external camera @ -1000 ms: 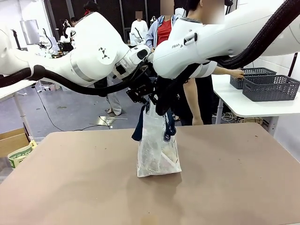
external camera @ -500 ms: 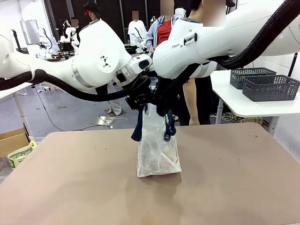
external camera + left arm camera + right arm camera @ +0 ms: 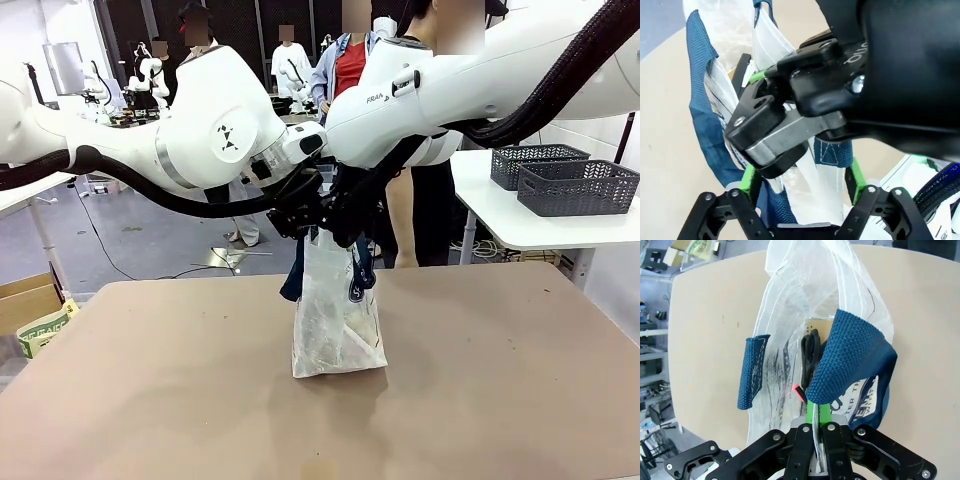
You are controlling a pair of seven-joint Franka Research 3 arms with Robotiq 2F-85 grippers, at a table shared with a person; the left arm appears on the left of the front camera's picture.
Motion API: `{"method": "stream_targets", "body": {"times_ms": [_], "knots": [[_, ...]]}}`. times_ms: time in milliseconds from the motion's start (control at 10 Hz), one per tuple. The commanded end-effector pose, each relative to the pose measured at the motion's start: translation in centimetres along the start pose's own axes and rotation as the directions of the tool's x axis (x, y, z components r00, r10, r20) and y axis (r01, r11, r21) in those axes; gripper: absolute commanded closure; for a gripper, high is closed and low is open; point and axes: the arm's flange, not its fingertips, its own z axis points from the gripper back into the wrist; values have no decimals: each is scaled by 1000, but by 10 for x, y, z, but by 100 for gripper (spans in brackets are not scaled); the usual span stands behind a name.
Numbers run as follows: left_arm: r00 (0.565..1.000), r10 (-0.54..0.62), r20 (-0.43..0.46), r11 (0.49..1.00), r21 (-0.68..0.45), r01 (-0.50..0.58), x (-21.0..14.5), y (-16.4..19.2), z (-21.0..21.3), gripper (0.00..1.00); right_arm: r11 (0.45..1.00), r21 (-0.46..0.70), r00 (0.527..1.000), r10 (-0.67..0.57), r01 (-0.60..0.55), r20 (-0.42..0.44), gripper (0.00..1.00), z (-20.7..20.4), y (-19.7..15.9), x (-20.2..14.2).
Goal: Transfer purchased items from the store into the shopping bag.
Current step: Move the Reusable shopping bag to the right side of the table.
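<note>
The shopping bag (image 3: 338, 320), translucent white with navy handles, stands upright mid-table. My right gripper (image 3: 817, 417) is shut on the bag's upper rim, holding it up. From the left, my left gripper (image 3: 801, 192) stands open just above the bag's mouth, its green pads (image 3: 747, 177) straddling white plastic and a navy strap (image 3: 707, 130). Right in front of it is the right gripper (image 3: 772, 132). Inside the bag I see a tan packet (image 3: 819, 326) and something black. The store, a dark grey lattice basket (image 3: 578, 187), sits far right.
A second grey basket (image 3: 538, 158) stands behind the first on a white side table (image 3: 520, 225). A person (image 3: 400, 215) stands at the far edge, behind the arms. The brown tabletop (image 3: 150, 380) is bare around the bag. A cardboard box (image 3: 25, 300) sits on the floor at the left.
My left arm has swung in closer to the bag's top, beside the right gripper. The person's hand has come away from the baskets. The bag and right gripper have stayed put.
</note>
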Motion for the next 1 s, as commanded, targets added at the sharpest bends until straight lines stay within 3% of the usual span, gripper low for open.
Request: {"method": "stream_targets", "body": {"times_ms": [0, 200, 900], "knots": [[1000, 7, 20, 999, 42, -8, -1, -3, 0, 59, 999, 36, 1000, -16, 15, 10, 100, -3, 1, 4], [1000, 2, 20, 999, 46, -3, 0, -4, 0, 98, 999, 36, 1000, -15, 14, 11, 100, -2, 1, 3], [1000, -23, 14, 998, 60, 22, -1, -7, 6, 100, 999, 43, 1000, -12, 11, 13, 100, 0, 1, 3]]}}
